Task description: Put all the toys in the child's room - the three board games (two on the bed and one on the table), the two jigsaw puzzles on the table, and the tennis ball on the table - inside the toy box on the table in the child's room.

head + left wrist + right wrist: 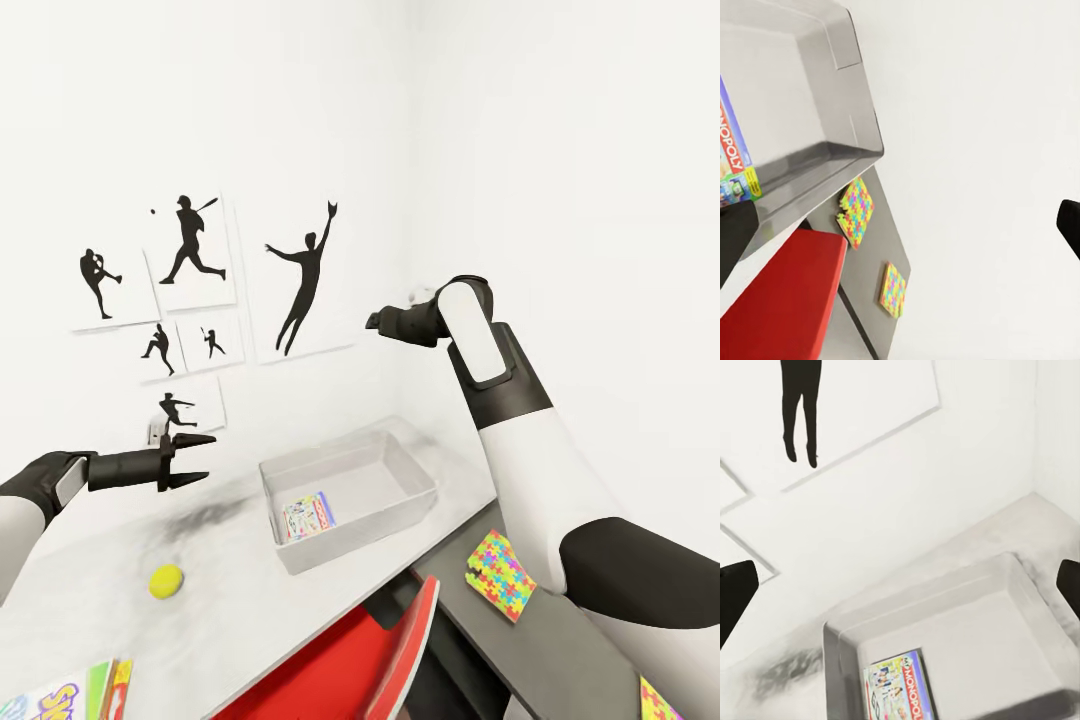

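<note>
Tennis ball (166,581) lies well in from table (100,590) edge, beside toy box (420,478).

The head view looks forward and down from above the white table (90,570), facing the room's corner and the wall of silhouette pictures (300,280), with both arms reaching in from the lower edges. The left wrist view sits low and close beside the toy box (862,112), looking across its rim toward the dark-grey corner section (874,247), where two jigsaw puzzles (856,211) lie, and on to a bare wall. The right wrist view looks down from higher up onto the toy box (832,660) and the pictured wall. All three views share the toy box and the board game (307,517) inside it
</note>
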You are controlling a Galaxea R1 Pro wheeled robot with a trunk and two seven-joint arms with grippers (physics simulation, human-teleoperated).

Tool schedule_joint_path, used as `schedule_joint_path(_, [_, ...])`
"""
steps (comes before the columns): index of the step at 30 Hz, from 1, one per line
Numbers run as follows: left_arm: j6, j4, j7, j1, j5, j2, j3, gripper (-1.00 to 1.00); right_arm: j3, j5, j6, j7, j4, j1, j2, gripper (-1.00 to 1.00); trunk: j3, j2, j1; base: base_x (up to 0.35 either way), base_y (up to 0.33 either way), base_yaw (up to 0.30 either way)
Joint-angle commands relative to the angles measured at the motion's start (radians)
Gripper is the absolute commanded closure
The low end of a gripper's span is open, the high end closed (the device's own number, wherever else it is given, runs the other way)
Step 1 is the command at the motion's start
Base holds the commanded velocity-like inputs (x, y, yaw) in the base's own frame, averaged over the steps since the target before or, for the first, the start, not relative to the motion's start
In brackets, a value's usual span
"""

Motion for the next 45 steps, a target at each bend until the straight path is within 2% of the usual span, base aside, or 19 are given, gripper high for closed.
schedule_joint_path(1, [0.009, 0.000, -0.001, 0.000, 0.005, 0.000, -0.002, -1.00, 0.001, -0.009, 0.001, -0.010, 0.000, -0.001, 0.000, -1.00, -0.001, -0.001, 0.000, -0.007, 0.000, 0.000])
schedule_joint_path(7, [0.009, 0.000, -0.001, 0.000, 0.005, 0.001, -0.003, -1.00, 0.002, -0.007, -0.001, -0.011, 0.003, -0.001, 0.000, -1.00, -0.001, -0.001, 0.000, -0.056, 0.009, 0.000])
schedule_joint_path(17, [0.009, 0.000, -0.001, 0.000, 0.005, 0.005, -0.004, -1.00, 0.002, -0.008, -0.003, -0.011, 0.006, -0.001, 0.000, -1.00, -0.001, -0.001, 0.000, -0.280, 0.091, -0.039])
schedule_joint_path(24, [0.007, 0.000, -0.001, 0.003, 0.004, 0.008, -0.004, -1.00, 0.001, -0.009, -0.005, -0.011, 0.008, -0.001, 0.000, -1.00, -0.001, -0.001, 0.000, -0.112, 0.019, -0.249])
schedule_joint_path(33, [0.001, -0.005, -0.001, 0.023, 0.006, 0.027, -0.002, -1.00, 0.001, -0.008, -0.005, -0.011, 0.010, -0.001, 0.000, -1.00, -0.001, -0.001, 0.000, -0.039, 0.007, -0.278])
schedule_joint_path(45, [-0.001, -0.006, -0.001, 0.024, 0.005, 0.030, -0.002, -1.00, 0.001, -0.010, -0.006, -0.011, 0.010, -0.001, 0.000, -1.00, 0.000, -0.001, 0.000, -0.242, 0.130, -0.275])
